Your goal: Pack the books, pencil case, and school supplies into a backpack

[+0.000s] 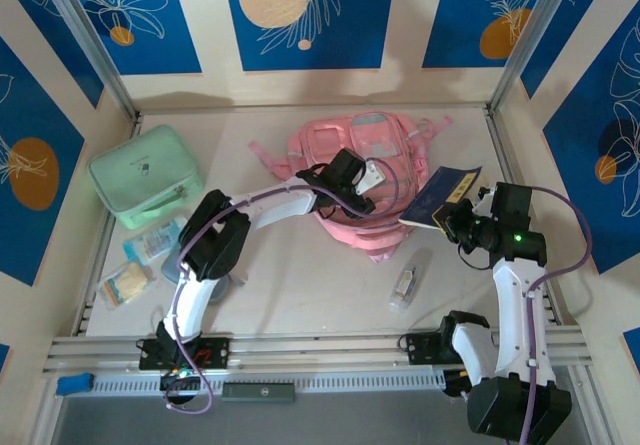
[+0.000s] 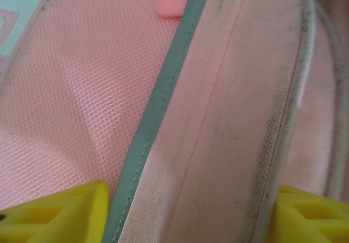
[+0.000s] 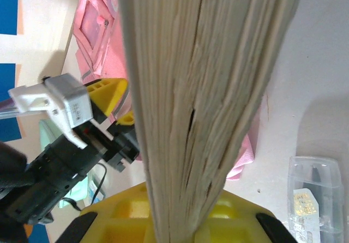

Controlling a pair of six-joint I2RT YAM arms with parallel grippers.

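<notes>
Packing looks barely begun, with nothing visibly inside yet. The right gripper [image 1: 458, 217] is clamped on the navy book [image 1: 440, 195], held just beside the pink backpack [image 1: 375, 135], which lies mid-desk toward the far edge. The left gripper [image 1: 358, 180] sits on the backpack's trimmed rim, fingers [image 2: 54, 215] spread either side; whether it pinches I cannot tell. The clear plastic case near the front edge, and the blue-and-white packet [image 1: 155, 240] and yellowish packet [image 1: 125, 285] by the left edge, lie unpacked on the desk [image 1: 300, 285].
</notes>
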